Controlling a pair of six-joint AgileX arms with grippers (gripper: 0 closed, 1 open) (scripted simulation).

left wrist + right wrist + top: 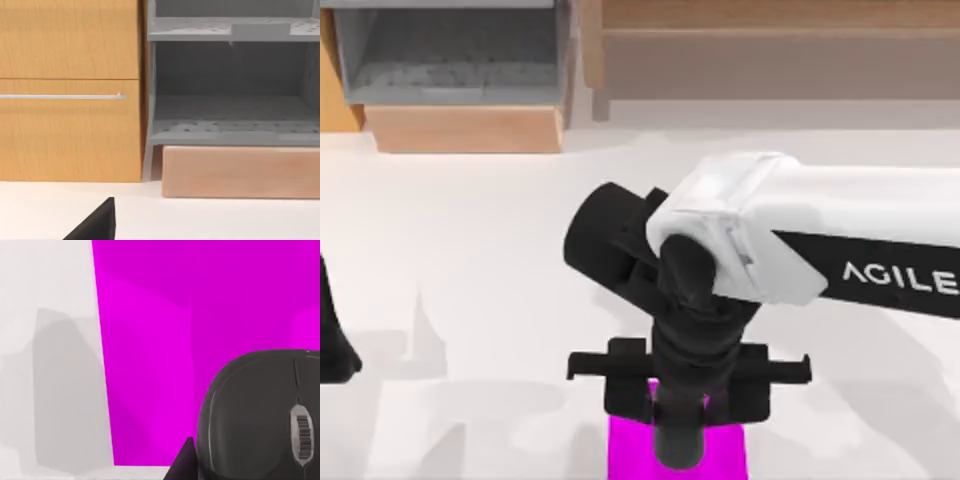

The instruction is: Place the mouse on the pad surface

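The bright magenta pad (725, 455) lies at the table's front edge, near the middle. My right gripper (678, 425) hangs over the middle of the pad's far part, shut on the mouse (677, 450). In the right wrist view the dark grey mouse (255, 415), with its scroll wheel showing, sits above the pad (160, 340), and one black fingertip (184, 460) presses on its side. The mouse's underside is hidden, so I cannot tell whether it touches the pad. My left gripper (332, 345) is parked at the table's left edge.
A wooden cabinet with a grey open shelf (450, 60) and a light wood block (465, 128) stand at the back left. A long wooden box (780, 60) stands at the back right. The left wrist view faces the cabinet drawer (65, 125).
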